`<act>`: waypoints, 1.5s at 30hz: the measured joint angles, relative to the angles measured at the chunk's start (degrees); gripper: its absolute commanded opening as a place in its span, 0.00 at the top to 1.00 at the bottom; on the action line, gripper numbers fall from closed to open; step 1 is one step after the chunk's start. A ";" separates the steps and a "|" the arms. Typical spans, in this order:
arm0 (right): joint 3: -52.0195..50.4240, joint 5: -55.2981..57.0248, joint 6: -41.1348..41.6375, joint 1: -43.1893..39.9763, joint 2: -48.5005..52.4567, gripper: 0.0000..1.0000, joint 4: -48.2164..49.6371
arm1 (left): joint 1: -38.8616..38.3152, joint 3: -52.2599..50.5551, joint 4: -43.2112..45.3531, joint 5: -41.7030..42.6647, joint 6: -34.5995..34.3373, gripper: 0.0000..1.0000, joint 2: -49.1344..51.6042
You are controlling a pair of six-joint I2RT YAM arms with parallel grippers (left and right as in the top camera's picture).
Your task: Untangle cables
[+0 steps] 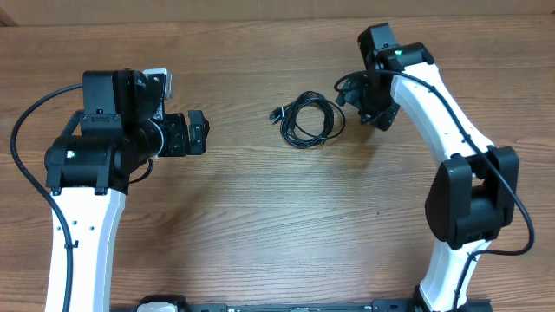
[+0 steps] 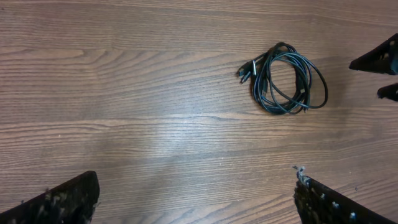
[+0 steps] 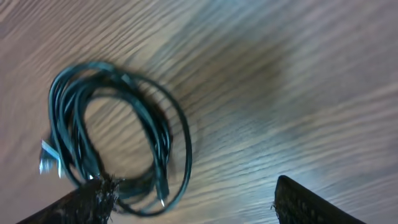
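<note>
The cables lie as one small coiled bundle of thin black cords with silvery plug tips on the wooden table, mid-back. The bundle also shows in the left wrist view and in the right wrist view. My left gripper is open and empty, well to the left of the bundle; its fingers show at the bottom of the left wrist view. My right gripper is open and empty just right of the bundle; one finger in the right wrist view overlaps the coil's edge.
The wooden table carries nothing else. Both white arms stand at the front corners, with thick black wires running along them.
</note>
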 measured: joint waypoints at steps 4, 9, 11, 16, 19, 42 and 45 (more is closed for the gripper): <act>0.00 0.50 6.73 1.88 1.16 0.22 2.19 | 0.00 0.00 -0.24 0.00 0.00 0.00 0.00; 0.00 0.61 9.97 5.86 2.84 0.24 5.29 | 0.00 0.00 -0.28 0.02 0.00 0.00 0.00; 0.00 0.63 10.80 7.58 3.63 0.23 6.36 | 0.00 0.00 -0.28 0.02 0.00 0.00 0.00; 0.00 0.57 13.07 10.27 5.70 0.20 6.64 | 0.00 0.00 -0.66 -0.04 0.00 0.00 0.00; -0.07 0.61 13.66 10.27 7.17 0.20 6.67 | 0.00 0.00 -0.87 -0.24 0.00 0.00 0.00; 21.97 0.72 -5.53 8.66 -1.14 0.21 -9.33 | -0.66 0.13 9.49 5.73 -0.79 0.00 0.83; 24.70 1.51 -15.41 8.66 -7.96 0.20 -10.25 | -3.02 0.39 15.98 9.31 -1.95 0.00 3.39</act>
